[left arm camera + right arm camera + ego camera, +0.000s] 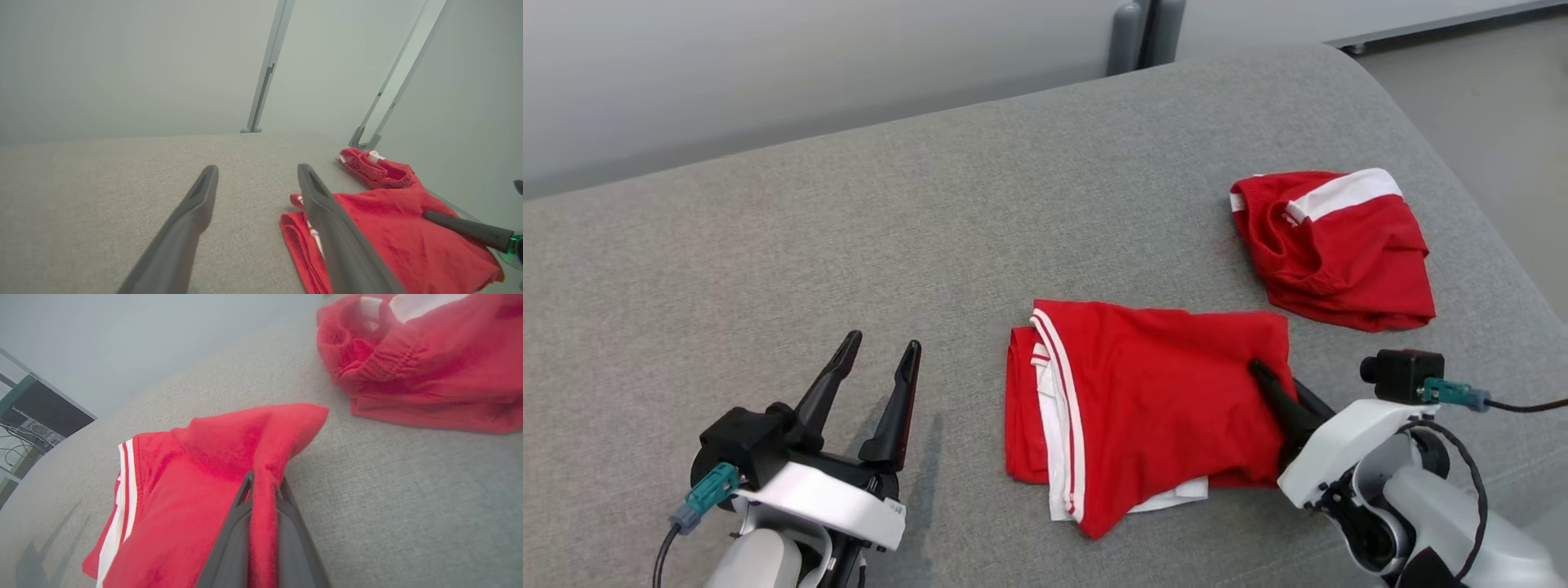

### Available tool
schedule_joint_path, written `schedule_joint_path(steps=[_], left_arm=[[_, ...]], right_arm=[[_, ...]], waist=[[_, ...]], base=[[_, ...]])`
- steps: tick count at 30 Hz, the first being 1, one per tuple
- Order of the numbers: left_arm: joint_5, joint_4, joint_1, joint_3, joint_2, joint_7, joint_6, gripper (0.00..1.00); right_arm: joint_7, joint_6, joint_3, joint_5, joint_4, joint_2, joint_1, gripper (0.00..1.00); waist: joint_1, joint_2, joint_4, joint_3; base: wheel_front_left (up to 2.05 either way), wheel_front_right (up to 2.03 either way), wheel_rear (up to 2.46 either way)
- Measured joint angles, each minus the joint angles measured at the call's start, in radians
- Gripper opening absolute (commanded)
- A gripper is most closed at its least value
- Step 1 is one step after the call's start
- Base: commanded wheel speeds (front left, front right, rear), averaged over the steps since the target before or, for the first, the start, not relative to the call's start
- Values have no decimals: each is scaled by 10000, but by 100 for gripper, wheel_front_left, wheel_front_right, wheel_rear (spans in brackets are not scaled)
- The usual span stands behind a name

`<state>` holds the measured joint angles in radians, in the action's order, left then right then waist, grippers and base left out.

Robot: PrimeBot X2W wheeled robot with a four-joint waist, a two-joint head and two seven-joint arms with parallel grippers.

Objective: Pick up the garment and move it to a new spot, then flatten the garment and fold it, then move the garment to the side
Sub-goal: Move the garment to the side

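Where it lies right of centre on the grey woven surface [768,245], the garment [1160,392] is a soft red knit folded into a flat, roughly four-sided packet.

- Trim: two narrow white stripes [1066,408] run far to near along its left border, with white layers showing beneath at the near edge.
- Orientation: the striped edge faces the robot's left and the plain folded edge faces its right. The packet is slightly wider than deep, so its long axis runs left to right.
- Right gripper [264,484]: its dark tapered fingers are closed tightly on a ridge of red cloth at the packet's right edge, one finger above the fabric.
- Left gripper [882,343]: it sits apart from the garment on its left, fingers spread wide with nothing between them.
- Second red garment [1339,253]: bunched, with an elastic waist and a white band, it lies farther off to the right, near the surface's rounded right edge and apart from the packet.
- Room: bare weave extends to the left and far side up to the pale wall panels [809,73].
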<state>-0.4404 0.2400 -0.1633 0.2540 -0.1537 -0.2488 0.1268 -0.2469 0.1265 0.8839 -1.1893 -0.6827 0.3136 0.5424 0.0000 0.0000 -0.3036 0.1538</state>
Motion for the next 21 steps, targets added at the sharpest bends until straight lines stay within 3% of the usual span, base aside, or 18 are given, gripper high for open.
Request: schedule_joint_path(steps=[7, 12, 21], left_arm=[[4, -15, -168, 88, -119, 0, 2, 100], [2, -17, -182, 121, -182, 0, 2, 100], [2, -63, -269, 288, -142, 0, 2, 100]], right_arm=[[0, 0, -899, 1480, -27, 224, 1190, 0], [0, 0, -1210, 2071, -169, 938, 2196, 0], [370, 0, -1315, 2523, -1898, 1779, 3562, 0]], waist=[[0, 0, -233, 508], [0, 0, 70, 587], [0, 0, 737, 785]], base=[[0, 0, 0], [0, 0, 0], [0, 0, 0]])
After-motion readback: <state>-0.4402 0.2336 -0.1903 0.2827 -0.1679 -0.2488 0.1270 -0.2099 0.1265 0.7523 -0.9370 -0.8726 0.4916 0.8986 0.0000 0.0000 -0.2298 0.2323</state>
